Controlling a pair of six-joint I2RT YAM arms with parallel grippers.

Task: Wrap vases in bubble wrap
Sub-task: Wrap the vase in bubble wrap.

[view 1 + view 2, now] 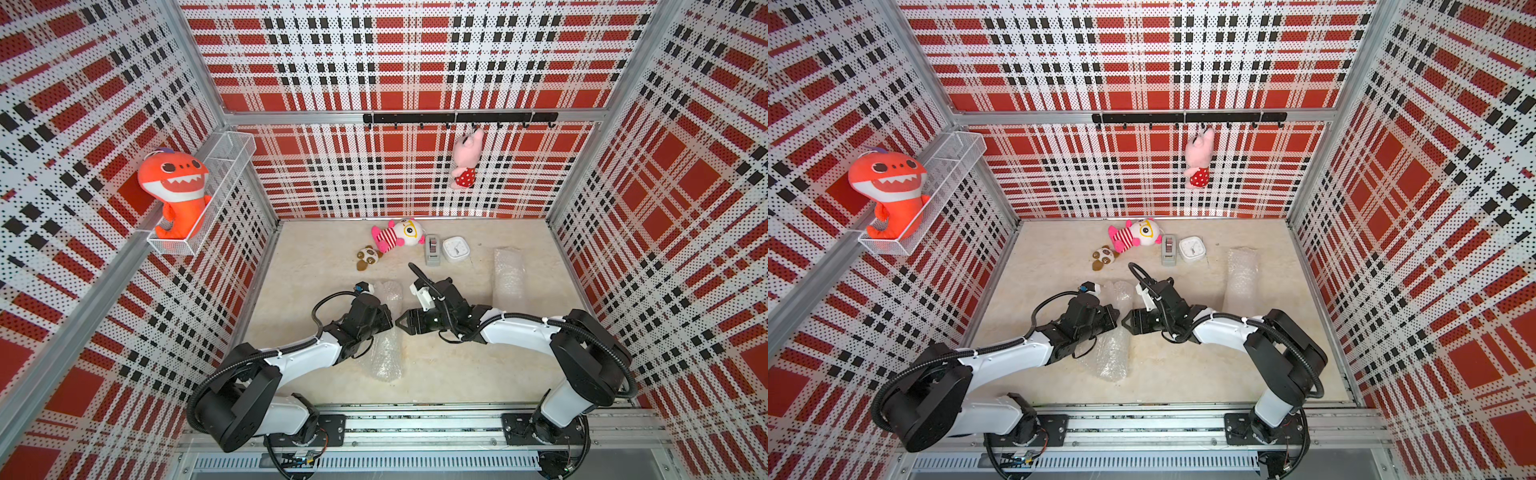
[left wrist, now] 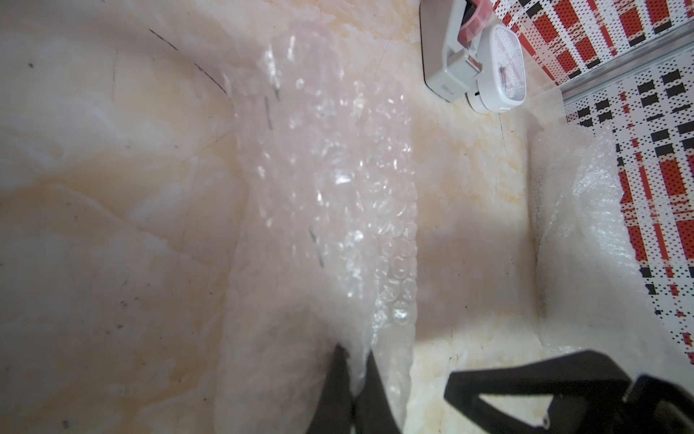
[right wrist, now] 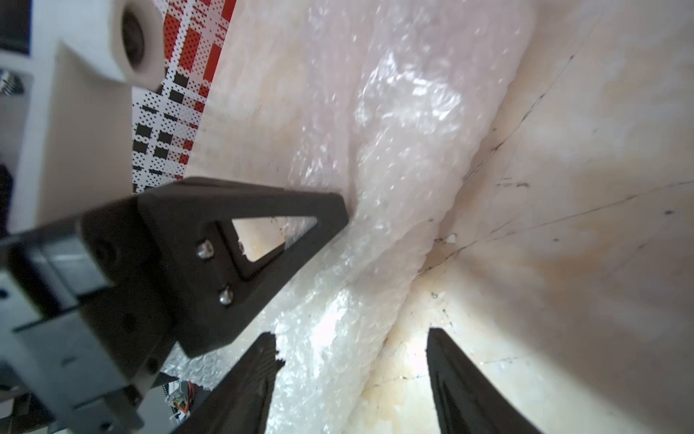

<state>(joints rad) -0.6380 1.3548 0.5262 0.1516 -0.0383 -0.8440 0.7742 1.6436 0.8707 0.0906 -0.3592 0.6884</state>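
Two rolled bundles of translucent bubble wrap (image 1: 509,274) lie well apart on the beige marbled worktop (image 1: 457,365). Left hand (image 2: 354,357) pinches the nearer bundle (image 1: 386,357), probably keeping it wound; right hand (image 3: 349,334), spread, waits alongside. Vases hidden.

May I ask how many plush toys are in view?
4: orange shark in the wire basket, pink pig hanging from the hook rail, striped doll and small brown plush on the table.

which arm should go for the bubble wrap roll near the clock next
Likely right. The right gripper is open and empty, and the far roll lies on its side. The left gripper is shut on the near bubble wrap.
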